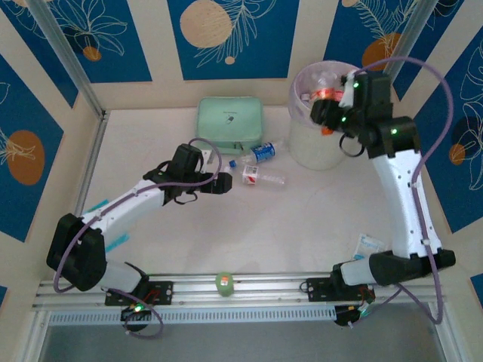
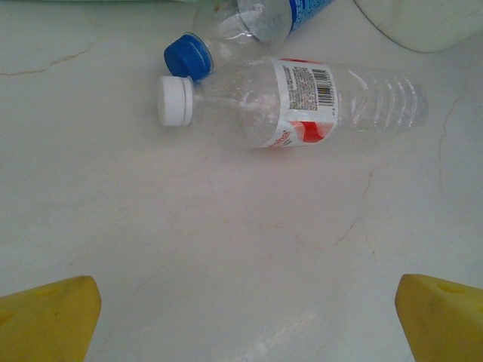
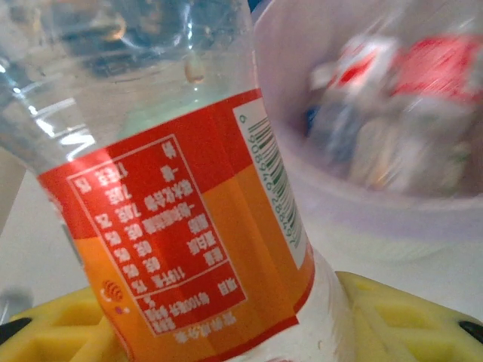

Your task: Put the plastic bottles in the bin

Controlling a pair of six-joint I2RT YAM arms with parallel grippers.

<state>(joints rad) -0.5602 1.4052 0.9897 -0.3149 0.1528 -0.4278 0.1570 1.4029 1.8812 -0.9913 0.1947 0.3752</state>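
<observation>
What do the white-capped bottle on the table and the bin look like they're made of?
White-capped bottle: thin clear plastic, glossy; the table shows through its ribbed body. Bin: probably translucent whitish plastic, with a lilac film liner over its rim.

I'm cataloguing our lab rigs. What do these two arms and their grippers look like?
The left arm and right arm have white links, black joints and a lilac cable looped alongside. Green lights dot the right arm. The left gripper and right gripper have yellow fingers.
</observation>
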